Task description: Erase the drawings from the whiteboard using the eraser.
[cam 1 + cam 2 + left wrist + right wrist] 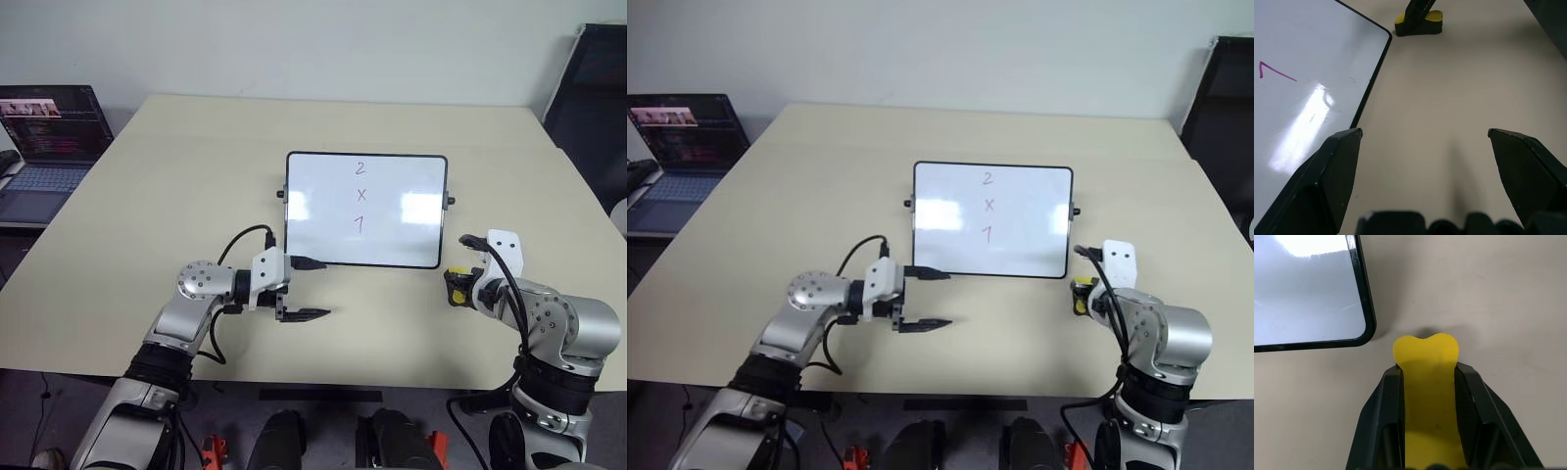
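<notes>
Right tool [1427,382] clamps the yellow eraser [1426,363] on the worktop [176,157], just right of the whiteboard's [411,211] near right corner. Left tool [306,290] gapes empty at the near left edge. Grasp step done; next: lift, carry far-left onto the untouched drawings [361,196].

Glossy whiteboard [364,210]; matt table [196,157]; smooth eraser [1427,396].
</notes>
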You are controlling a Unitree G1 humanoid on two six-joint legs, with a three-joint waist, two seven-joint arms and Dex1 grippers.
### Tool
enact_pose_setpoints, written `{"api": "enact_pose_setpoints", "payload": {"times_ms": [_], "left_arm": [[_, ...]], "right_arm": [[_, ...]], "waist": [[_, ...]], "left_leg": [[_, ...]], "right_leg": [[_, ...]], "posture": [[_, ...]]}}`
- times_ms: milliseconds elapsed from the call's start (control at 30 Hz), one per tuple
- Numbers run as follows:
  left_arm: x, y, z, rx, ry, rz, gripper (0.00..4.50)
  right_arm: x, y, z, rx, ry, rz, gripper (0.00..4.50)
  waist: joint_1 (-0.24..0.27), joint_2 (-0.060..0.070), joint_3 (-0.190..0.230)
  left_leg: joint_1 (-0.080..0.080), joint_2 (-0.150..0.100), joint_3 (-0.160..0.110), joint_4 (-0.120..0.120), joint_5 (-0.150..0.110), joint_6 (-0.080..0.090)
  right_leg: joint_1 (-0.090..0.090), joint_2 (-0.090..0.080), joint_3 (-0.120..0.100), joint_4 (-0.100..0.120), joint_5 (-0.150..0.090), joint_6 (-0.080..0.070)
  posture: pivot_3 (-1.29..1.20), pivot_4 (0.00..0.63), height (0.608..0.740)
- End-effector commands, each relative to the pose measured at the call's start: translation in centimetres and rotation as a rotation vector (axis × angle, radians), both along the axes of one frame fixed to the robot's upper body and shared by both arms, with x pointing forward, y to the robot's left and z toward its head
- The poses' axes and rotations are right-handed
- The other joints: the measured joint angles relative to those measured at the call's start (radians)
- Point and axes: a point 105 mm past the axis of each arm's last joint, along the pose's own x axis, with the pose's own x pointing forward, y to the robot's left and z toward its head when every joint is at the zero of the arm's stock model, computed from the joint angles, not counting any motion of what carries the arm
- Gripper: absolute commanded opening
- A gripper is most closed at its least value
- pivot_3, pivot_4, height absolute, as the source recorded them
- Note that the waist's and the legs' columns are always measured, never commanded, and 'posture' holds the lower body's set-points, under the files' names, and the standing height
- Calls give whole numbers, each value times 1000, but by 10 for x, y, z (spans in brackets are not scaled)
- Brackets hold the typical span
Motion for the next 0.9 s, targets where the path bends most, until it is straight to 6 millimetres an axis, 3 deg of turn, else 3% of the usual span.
{"api": "enact_pose_setpoints", "payload": {"times_ms": [33,367,633,800,900], "left_arm": [[2,-1,14,-10,-62,-12,4500],[2,-6,17,-22,-73,-16,4500],[31,-21,48,-165,-180,247,4500],[49,-22,60,-245,-212,461,4500],[61,-18,64,-307,-197,609,4500]], "right_arm": [[3,-3,9,2,-27,-8,990],[7,-3,19,-4,-63,-18,990],[39,14,107,-215,-442,78,990],[48,25,124,-277,-569,133,990],[62,42,135,-301,-641,178,990]], "waist": [[0,0,0],[0,0,0],[0,1,0],[0,0,1],[-2,0,1]], "left_leg": [[0,0,0,0,0,0],[0,0,0,0,0,0],[0,0,0,1,0,0],[-1,-1,0,0,0,0],[-1,-1,-1,1,0,0]], "right_leg": [[0,0,0,0,0,0],[0,0,0,0,0,0],[0,0,0,0,0,1],[0,0,-1,0,0,1],[0,0,0,1,0,1]], "posture": [[0,150,740],[0,150,740],[0,150,740],[0,150,740],[0,150,740]]}}
